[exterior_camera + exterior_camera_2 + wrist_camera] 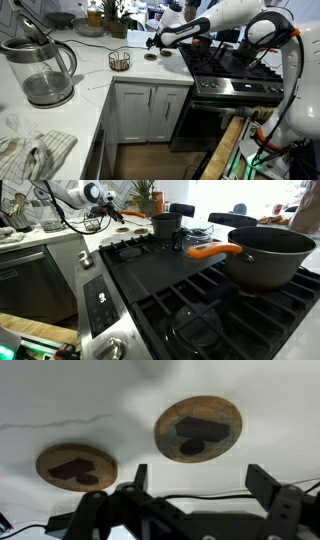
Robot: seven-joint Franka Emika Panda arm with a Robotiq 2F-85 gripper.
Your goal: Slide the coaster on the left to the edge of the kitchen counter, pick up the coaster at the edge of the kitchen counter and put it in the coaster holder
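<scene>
Two brown coasters flat on white table point(60, 400): first coaster point(198, 430) just ahead of the tool point(200, 475), centred between its wide-spread, empty jaws, untouched; second coaster point(76, 467) apart, off the tool's side, leftward in wrist view; wire holder point(119, 61) near the tool, on same table.

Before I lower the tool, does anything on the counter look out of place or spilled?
Nothing looks spilled or broken. One coaster and a second coaster lie flat on the kitchen counter, apart, outside the coaster holder. Only a crumpled cloth looks untidy.
</scene>
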